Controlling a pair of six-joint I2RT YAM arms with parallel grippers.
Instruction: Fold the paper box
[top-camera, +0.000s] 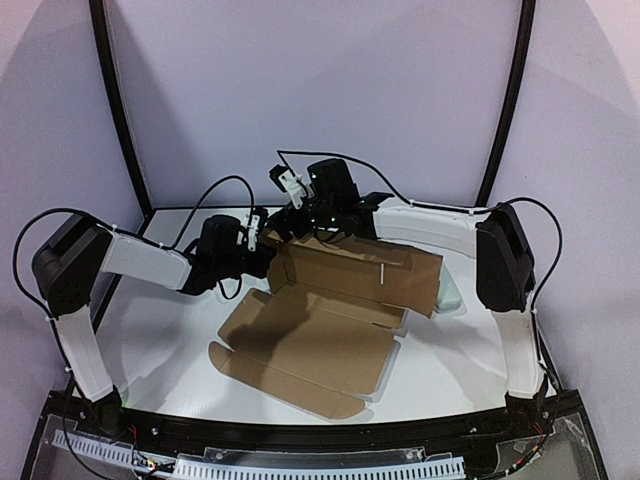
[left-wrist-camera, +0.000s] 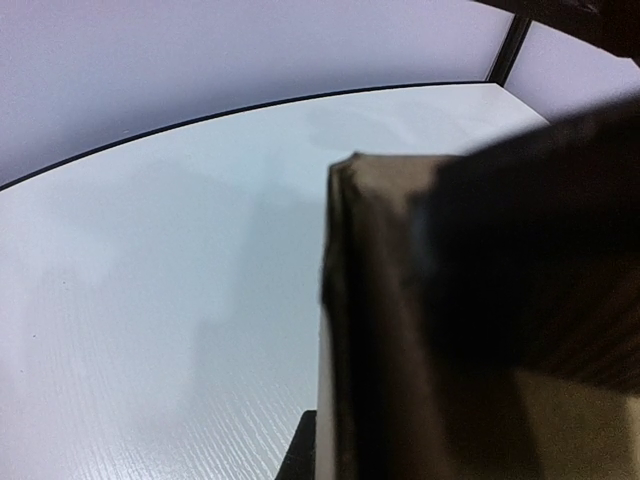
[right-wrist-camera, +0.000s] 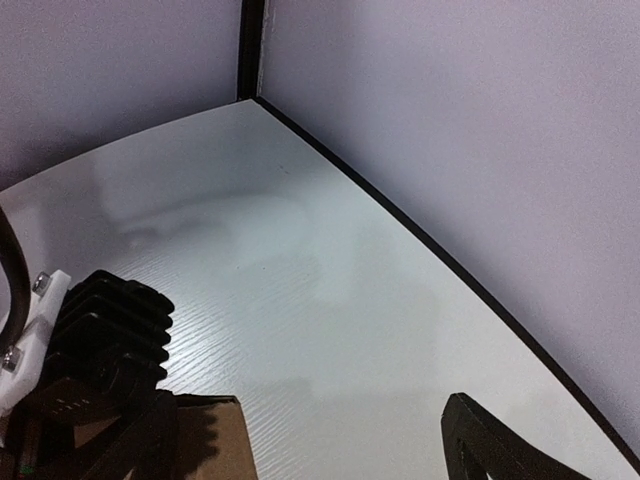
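Top external: left gripper (top-camera: 257, 236) pinches the paper box (top-camera: 320, 325) by its raised rear corner; right gripper (top-camera: 288, 190) hangs spread; the upright panel half-hides a pale case (top-camera: 451, 292)

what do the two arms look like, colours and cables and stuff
Both the left arm and right arm have white links between bulky black joint housings. Thin black cables loop along them. Wrists and fingers are black, with a small white bracket.

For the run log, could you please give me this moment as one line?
paper box: back panel raised | left pincer: shut on its left corner | right pincer: open, holding nothing
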